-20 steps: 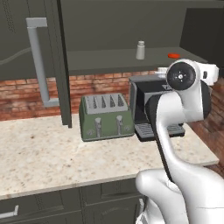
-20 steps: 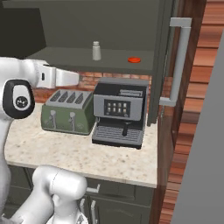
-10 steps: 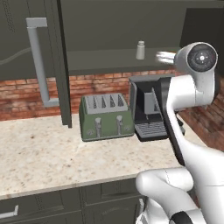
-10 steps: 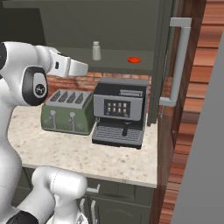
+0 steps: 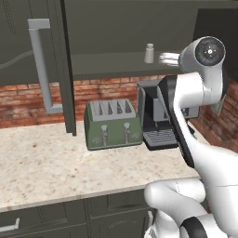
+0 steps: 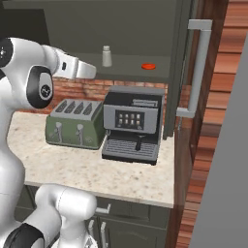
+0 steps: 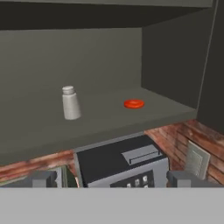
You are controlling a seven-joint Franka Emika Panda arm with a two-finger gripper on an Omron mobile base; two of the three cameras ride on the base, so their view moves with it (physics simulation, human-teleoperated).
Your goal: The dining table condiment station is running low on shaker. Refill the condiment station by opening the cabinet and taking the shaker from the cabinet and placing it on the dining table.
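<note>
Your cabinet [image 5: 60, 69] stands open so the arm can reach in. The shaker [image 7: 70, 103] sits upright on its shelf, left of a small red ring [image 7: 134, 103] and well apart from it. Your jaws are spread wide and empty, short of the shelf. Below, the coffee machine [image 6: 131, 123] and toaster [image 6: 75, 123] crowd the tabletop [image 5: 42, 167]; nothing blocks the shaker.

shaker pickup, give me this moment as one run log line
cabinet: open | small pale grey-white cylindrical shaker: upright on shelf, untouched | gripper: open, empty, short of shelf | small red ring: beside shaker
</note>
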